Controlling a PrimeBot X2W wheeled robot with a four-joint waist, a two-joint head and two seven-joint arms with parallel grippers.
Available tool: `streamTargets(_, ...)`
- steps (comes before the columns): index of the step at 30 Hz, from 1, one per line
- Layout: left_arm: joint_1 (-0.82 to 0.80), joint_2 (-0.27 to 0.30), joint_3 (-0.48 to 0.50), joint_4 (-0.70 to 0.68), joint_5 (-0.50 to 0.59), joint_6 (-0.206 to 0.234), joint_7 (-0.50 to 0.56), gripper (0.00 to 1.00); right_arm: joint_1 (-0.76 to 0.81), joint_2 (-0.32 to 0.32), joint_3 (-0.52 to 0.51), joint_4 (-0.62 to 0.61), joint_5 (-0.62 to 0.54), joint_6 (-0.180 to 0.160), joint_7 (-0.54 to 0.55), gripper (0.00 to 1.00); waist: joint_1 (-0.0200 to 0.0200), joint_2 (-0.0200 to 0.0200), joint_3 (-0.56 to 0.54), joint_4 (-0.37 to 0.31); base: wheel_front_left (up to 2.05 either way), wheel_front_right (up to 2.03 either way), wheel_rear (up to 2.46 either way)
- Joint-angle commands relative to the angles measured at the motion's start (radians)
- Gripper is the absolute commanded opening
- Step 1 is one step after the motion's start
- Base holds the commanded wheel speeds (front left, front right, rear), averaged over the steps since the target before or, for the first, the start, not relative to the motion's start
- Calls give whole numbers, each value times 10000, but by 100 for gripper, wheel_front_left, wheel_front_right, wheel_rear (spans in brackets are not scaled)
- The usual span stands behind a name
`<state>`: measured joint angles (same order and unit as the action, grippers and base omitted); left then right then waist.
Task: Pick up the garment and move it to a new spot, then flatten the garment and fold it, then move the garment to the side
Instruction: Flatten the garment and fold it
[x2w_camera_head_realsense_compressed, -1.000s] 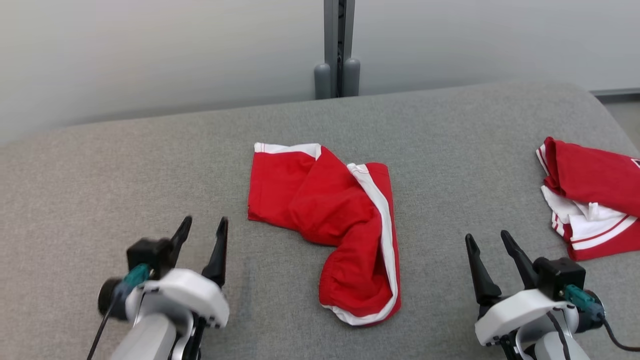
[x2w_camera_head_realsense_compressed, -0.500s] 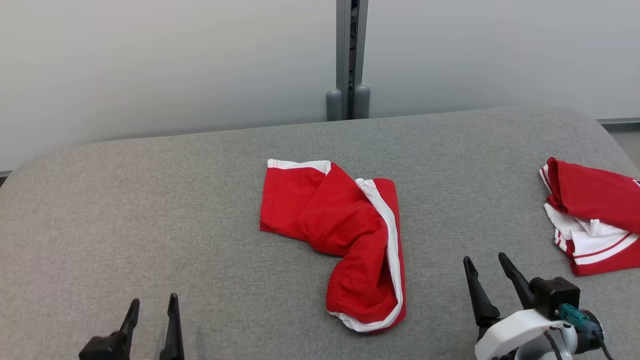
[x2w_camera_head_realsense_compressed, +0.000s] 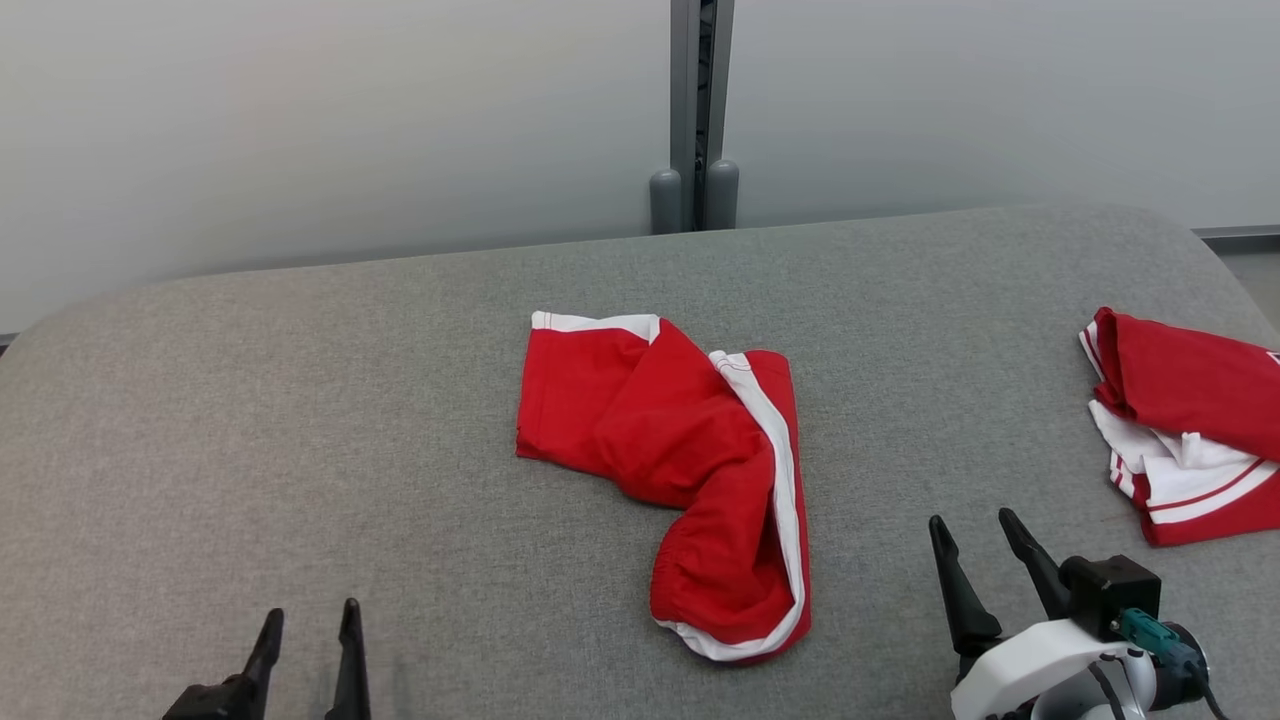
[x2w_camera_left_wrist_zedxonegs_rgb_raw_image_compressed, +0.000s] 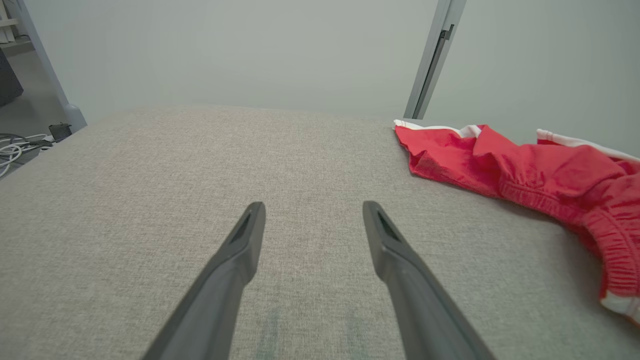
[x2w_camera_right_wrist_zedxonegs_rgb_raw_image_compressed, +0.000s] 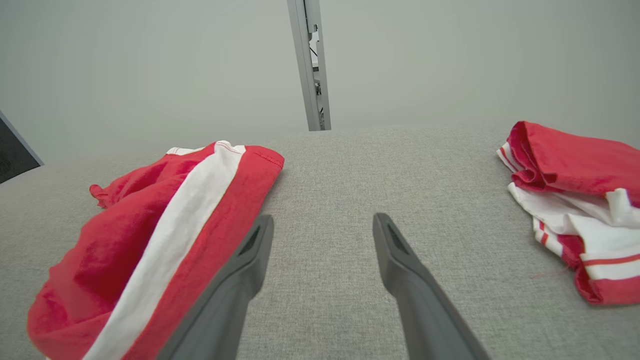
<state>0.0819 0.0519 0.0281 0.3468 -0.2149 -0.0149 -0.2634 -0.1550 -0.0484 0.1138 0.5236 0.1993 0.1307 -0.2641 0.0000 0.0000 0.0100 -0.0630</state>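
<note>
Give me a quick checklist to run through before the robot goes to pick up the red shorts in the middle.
1. Left gripper open and empty: ok.
2. Right gripper open and empty: ok.
3. Red shorts lying free on the grey surface, touched by neither gripper: ok.
4. Shorts lying flat: not ok, they are crumpled and doubled over themselves.
5. The red-and-white garment at the right edge lies apart from the shorts: ok.
6. Bare surface on the left for a new spot: ok.
</note>
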Motion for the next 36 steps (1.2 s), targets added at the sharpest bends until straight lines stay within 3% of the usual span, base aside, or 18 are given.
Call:
streamTargets(1, -159, 1, -168, 2, -71, -179, -13, 100, -68, -52, -15, -28, 7, 1, 0, 100, 0, 0, 41, -12, 0, 0, 0)
streamTargets(7, -552, 9, -1823, 131, -691, -427, -13, 100, -191, -52, -85, -46, 28, 1, 0, 100, 0, 0, 320, -60, 0, 0, 0)
streamTargets(11, -885, 8, -2933, 116, -1270, -346, -13, 100, -336, -51, 14, -98, 68, -1, 0, 100, 0, 0, 565, -184, 0, 0, 0)
streamTargets(17, -1523, 15, -4684, 860, -2922, -972, -13, 100, -477, -54, 64, -169, 6, -1, 0, 100, 0, 0, 890, -399, 0, 0, 0)
streamTargets(28, -2535, 6, -6125, 1760, -3881, -1158, -14, 100, -675, -52, 57, -264, -10, -1, 0, 100, 0, 0, 1292, -867, 0, 0, 0)
streamTargets(34, -2902, 4, -6108, 2152, -3897, -1154, -14, 100, -819, -52, 84, -327, 60, -1, 0, 100, 0, 0, 1550, -1118, 0, 0, 0)
streamTargets(35, -2950, -1, -6126, 2210, -3960, -1154, -12, 99, -827, -54, 69, -331, 62, -1, 0, 100, 0, 0, 1577, -1147, 0, 0, 0)
streamTargets(36, -3023, 4, -6181, 2245, -3999, -1154, -12, 75, -836, -52, 59, -331, 67, -1, 0, 100, 0, 0, 1598, -1171, 0, 0, 0)
